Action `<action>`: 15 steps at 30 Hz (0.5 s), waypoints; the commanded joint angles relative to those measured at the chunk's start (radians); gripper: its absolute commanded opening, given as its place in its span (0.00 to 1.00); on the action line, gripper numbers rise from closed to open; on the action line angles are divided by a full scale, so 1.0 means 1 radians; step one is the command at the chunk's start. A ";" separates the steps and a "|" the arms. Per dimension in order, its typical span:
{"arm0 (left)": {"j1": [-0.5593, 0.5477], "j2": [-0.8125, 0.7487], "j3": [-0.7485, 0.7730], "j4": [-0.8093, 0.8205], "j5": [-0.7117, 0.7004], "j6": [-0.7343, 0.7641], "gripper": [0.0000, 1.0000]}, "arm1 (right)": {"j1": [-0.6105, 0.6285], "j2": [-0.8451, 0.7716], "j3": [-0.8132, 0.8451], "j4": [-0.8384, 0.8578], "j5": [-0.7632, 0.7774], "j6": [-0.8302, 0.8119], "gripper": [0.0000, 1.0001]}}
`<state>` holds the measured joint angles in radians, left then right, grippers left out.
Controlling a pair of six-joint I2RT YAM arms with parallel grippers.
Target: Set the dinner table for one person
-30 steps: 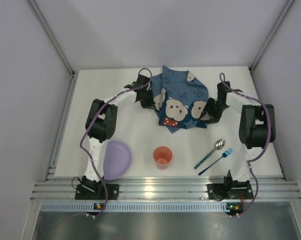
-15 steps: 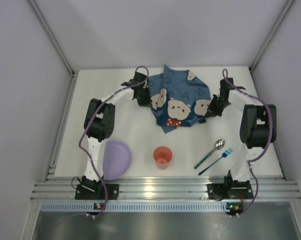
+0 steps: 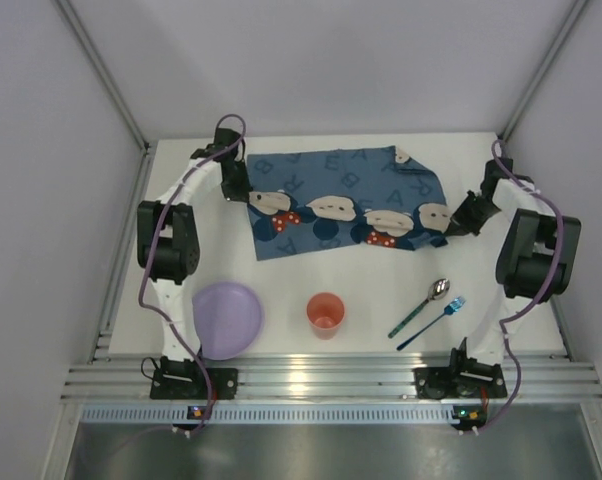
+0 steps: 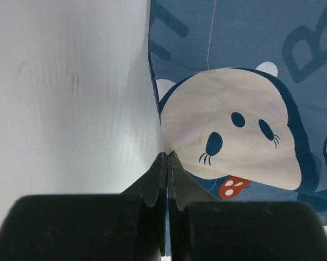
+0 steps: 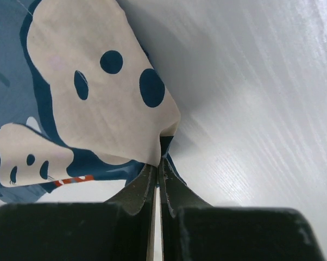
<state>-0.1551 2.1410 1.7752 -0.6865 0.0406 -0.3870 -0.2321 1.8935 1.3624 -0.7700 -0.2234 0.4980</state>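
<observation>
The blue cartoon-mouse-print placemat (image 3: 341,203) is stretched wide across the back of the white dinner table (image 3: 281,290). My left gripper (image 3: 239,190) is shut on the placemat's left edge (image 4: 169,155). My right gripper (image 3: 459,222) is shut on its right edge (image 5: 162,157). In both wrist views the jaws pinch the cloth, which lifts off the tabletop at the grip. A purple plate (image 3: 227,318), an orange cup (image 3: 325,314), a spoon (image 3: 421,306) and a blue fork (image 3: 433,322) lie near the front.
A ribbed aluminium rail (image 3: 321,380) runs along the near edge with both arm bases on it. White walls with metal frame posts enclose the table on three sides. Purple cables loop along both arms.
Both grippers have moved apart, left to the left and right to the right, pulling the bunched placemat out into a wide spread sheet.
</observation>
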 commanded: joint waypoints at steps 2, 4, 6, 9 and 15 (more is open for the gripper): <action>-0.012 -0.079 0.035 -0.067 -0.097 0.082 0.00 | 0.004 -0.053 0.001 -0.015 0.022 -0.029 0.00; -0.012 -0.084 0.029 -0.073 -0.100 0.085 0.00 | 0.004 -0.059 -0.008 -0.017 0.027 -0.030 0.00; -0.012 -0.089 0.015 -0.074 -0.116 0.092 0.00 | 0.004 -0.069 -0.017 -0.025 0.027 -0.038 0.00; -0.012 -0.076 0.018 -0.094 -0.128 0.106 0.00 | 0.007 -0.108 -0.052 -0.037 0.018 -0.036 0.00; -0.012 -0.079 0.038 -0.151 -0.149 0.105 0.49 | 0.027 -0.232 -0.158 -0.060 0.016 -0.027 0.00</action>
<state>-0.1761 2.1086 1.7802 -0.7856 -0.0605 -0.2928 -0.2165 1.7699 1.2354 -0.7994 -0.2279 0.4789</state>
